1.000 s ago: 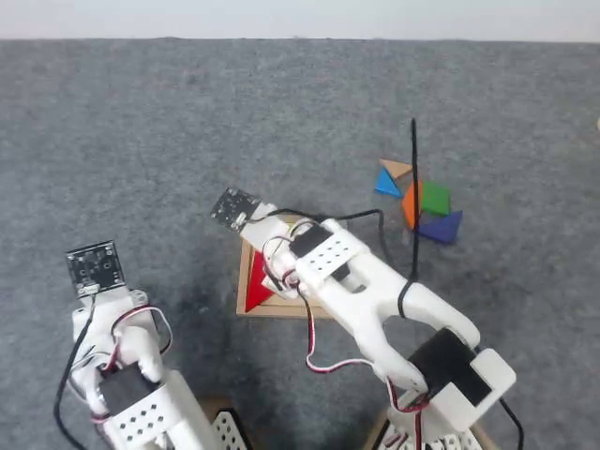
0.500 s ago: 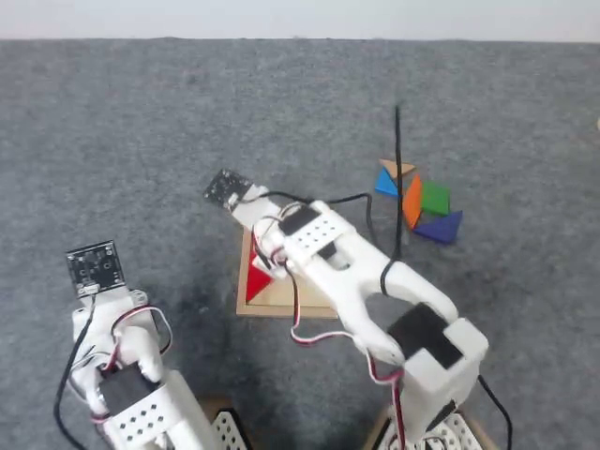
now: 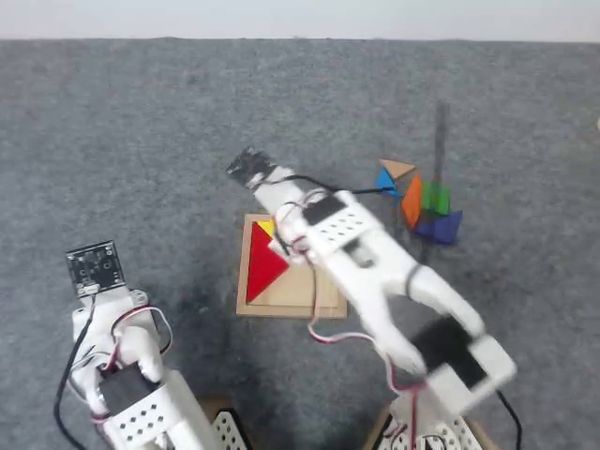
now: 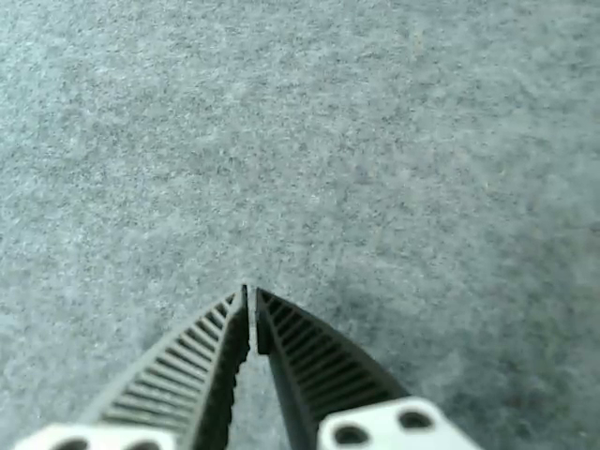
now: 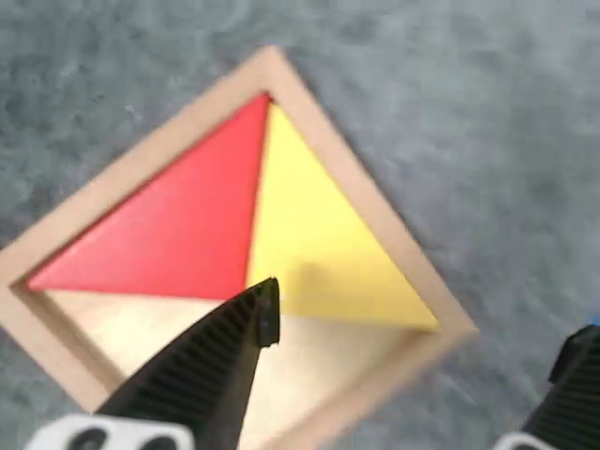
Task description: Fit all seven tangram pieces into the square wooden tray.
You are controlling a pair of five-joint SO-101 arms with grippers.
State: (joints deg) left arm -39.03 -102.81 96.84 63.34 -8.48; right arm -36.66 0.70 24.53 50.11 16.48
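Holds the right jaws spread wide with nothing between them, one ribbed finger [image 5: 234, 356] hanging above the square wooden tray [image 5: 375, 211], tip over the seam between the red triangle [image 5: 178, 225] and the yellow triangle [image 5: 319, 253]. Seats both triangles flat inside the tray, edge to edge and pressed into one corner, with bare wood alongside. Has swung the right arm [image 3: 366, 262] since half a second ago, carrying its wrist off the tray's left edge, farther from the bases and toward the loose pieces. Uncovers in doing so most of the red triangle and a sliver of the yellow one, largely hidden before. Has dragged the black cable [image 3: 439, 155] along too, now standing across the green piece [image 3: 427, 199]. Leaves the loose cluster unshifted on the grey bench [image 3: 141, 122], apart from the tray on the right arm's side: blue triangle [image 3: 386, 183], tan triangle [image 3: 397, 168], orange piece [image 3: 411, 202], green piece, purple triangle [image 3: 442, 227]. Clenches the left jaws tight on nothing, tips touching just over bare bench, and keeps the left arm [image 3: 122, 375] unmoved, well off to the tray's left.
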